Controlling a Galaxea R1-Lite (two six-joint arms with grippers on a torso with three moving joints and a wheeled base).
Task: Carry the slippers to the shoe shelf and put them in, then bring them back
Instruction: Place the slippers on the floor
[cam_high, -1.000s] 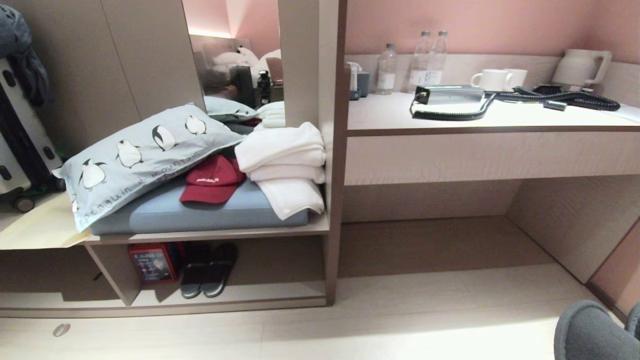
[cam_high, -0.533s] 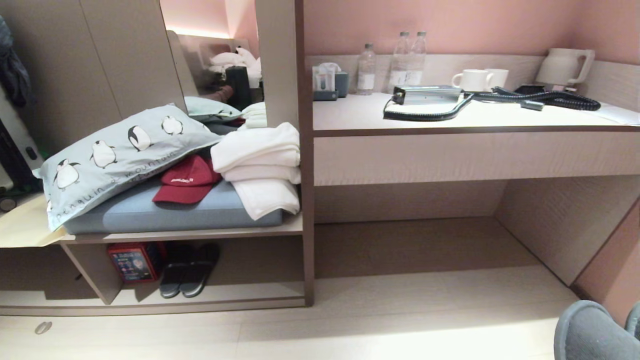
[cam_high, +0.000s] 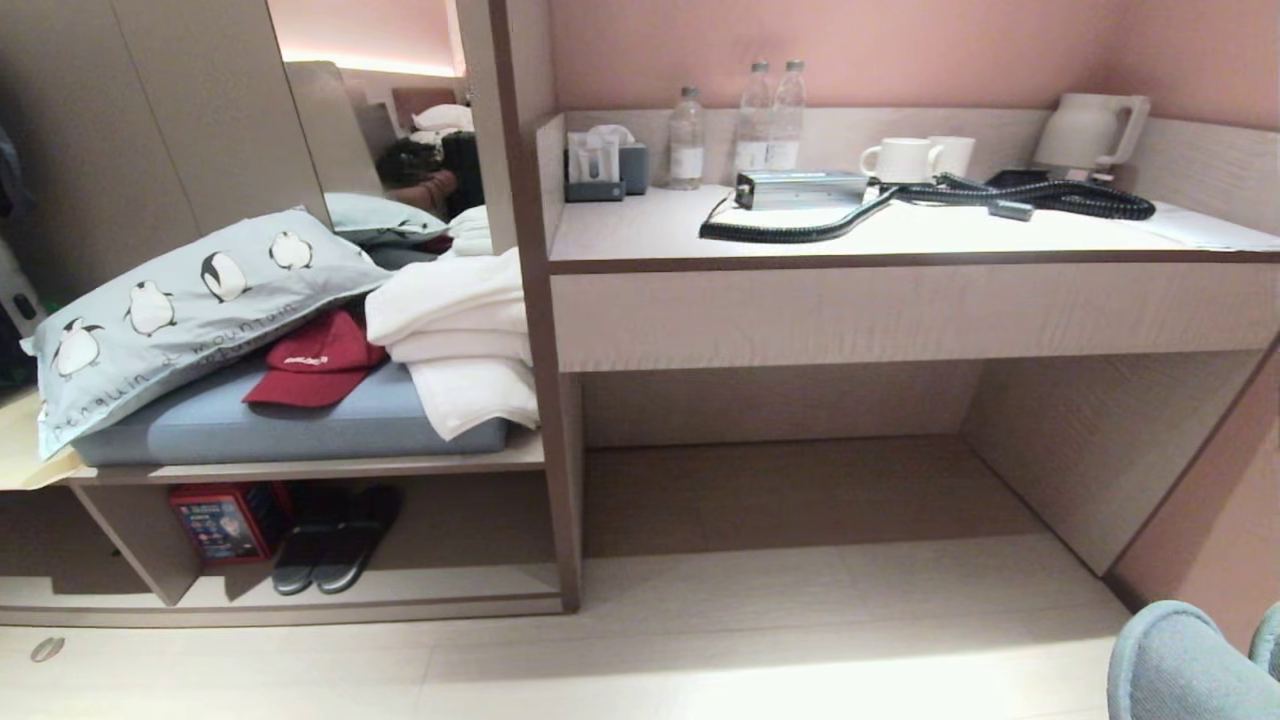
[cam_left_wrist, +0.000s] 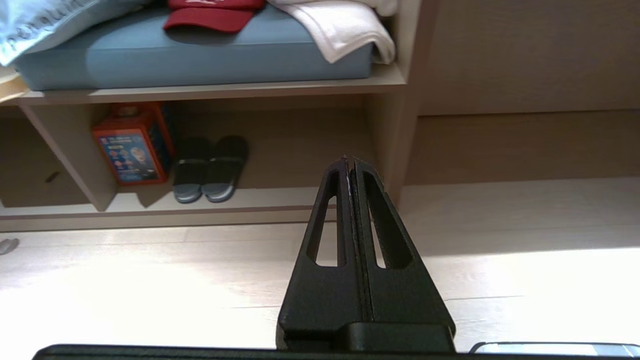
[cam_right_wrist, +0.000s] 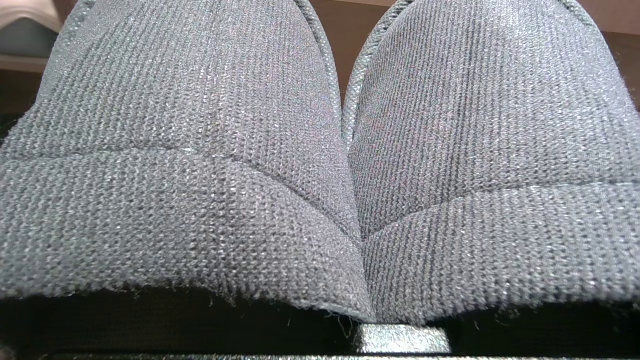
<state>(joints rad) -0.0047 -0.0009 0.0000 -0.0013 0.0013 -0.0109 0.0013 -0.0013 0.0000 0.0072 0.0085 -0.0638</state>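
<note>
The slippers (cam_right_wrist: 350, 165) were held side by side, filling the right wrist view, with their uppers nearest that camera; in the head view their grey-blue fabric (cam_high: 1190, 665) showed at the lower right corner, over the floor (cam_high: 760, 650). The right gripper itself was hidden behind them, clamped tight, evidently on the slippers. The left gripper (cam_left_wrist: 350, 162) was held low above the floor with its fingers pressed together and nothing between them. The shelf (cam_high: 420, 585) was seen well apart to the left, with a dark pair (cam_high: 335, 540) and a red box (cam_high: 225, 520) on its base board.
</note>
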